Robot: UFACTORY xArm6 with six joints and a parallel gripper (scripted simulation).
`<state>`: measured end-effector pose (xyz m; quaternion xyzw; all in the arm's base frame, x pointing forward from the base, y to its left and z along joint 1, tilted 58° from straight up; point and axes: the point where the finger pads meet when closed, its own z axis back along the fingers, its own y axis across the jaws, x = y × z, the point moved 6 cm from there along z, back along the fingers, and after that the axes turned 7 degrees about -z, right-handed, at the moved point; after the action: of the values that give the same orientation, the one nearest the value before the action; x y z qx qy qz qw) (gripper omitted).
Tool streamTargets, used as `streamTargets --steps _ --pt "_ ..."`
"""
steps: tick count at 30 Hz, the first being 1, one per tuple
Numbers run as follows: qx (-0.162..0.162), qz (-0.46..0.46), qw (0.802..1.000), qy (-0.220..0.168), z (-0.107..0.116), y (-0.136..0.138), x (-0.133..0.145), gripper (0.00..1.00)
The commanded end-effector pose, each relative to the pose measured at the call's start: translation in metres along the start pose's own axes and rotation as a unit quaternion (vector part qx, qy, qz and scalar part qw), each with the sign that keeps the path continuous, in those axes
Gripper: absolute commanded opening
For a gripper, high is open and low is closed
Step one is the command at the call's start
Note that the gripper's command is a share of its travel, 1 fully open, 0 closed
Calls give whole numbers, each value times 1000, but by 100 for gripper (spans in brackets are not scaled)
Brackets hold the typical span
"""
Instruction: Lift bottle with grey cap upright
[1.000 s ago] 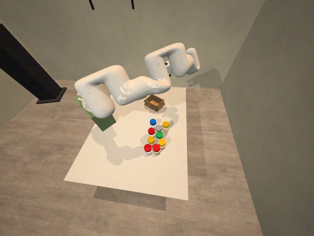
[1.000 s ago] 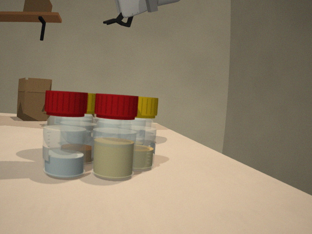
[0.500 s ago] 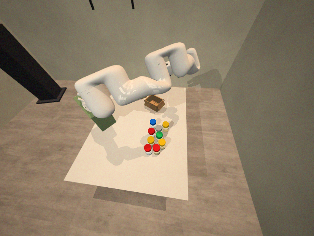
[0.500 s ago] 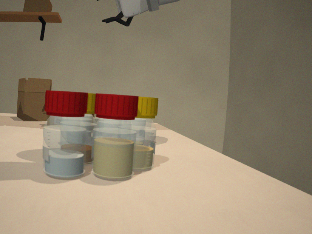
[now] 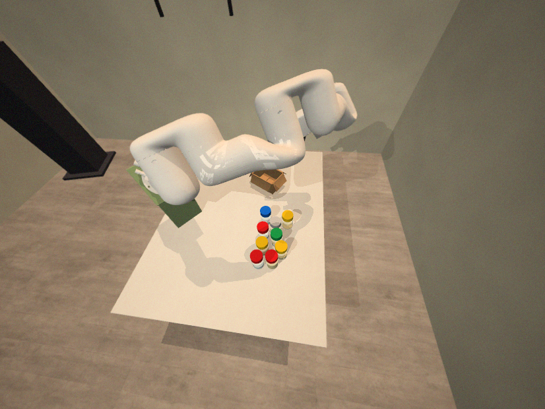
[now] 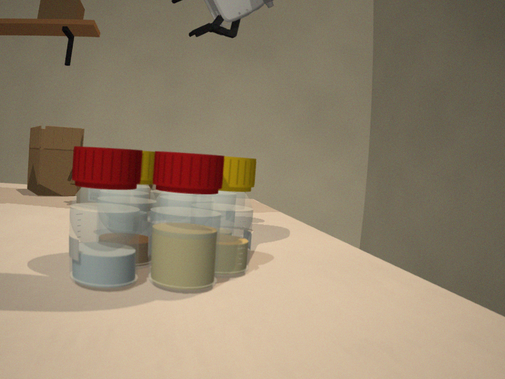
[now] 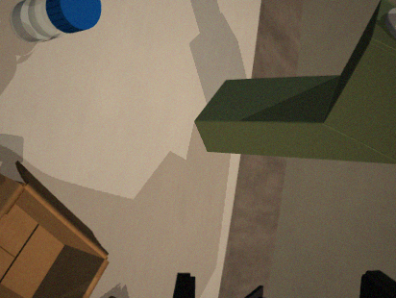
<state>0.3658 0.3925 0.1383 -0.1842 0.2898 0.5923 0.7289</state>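
Note:
The bottle with the grey cap (image 5: pixel 275 221) stands upright inside a tight cluster of bottles on the white table top, between the blue-capped bottle (image 5: pixel 265 212), a yellow-capped bottle (image 5: pixel 287 216), a red-capped one (image 5: pixel 262 227) and the green-capped one (image 5: pixel 276 234). It is hidden in the exterior view behind the two red-capped bottles (image 6: pixel 106 167) (image 6: pixel 188 171). My gripper (image 6: pixel 214 29) hangs high above the table, open and empty, far from the cluster. In the wrist view its dark fingertips show at the bottom edge, and the blue-capped bottle (image 7: pixel 72 14) lies at the top left.
An open cardboard box (image 5: pixel 268 179) sits on the table behind the cluster; it shows in the wrist view (image 7: pixel 43 240) too. The green robot base (image 5: pixel 175 206) stands at the table's left edge. A wall is close on the right. A wooden shelf (image 6: pixel 49 26) hangs on the back wall.

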Motion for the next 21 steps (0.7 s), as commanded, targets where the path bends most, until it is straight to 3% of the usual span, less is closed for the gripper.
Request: streamTargets --steps 1,8,16,21 --pt "-22 -31 999 -4 6 -4 -16 79" --pt "-84 -118 989 -12 13 -15 -58 79" --pt "-85 -123 989 -12 14 -15 -61 79" --pt "-128 -179 975 -26 15 -19 -92 79"
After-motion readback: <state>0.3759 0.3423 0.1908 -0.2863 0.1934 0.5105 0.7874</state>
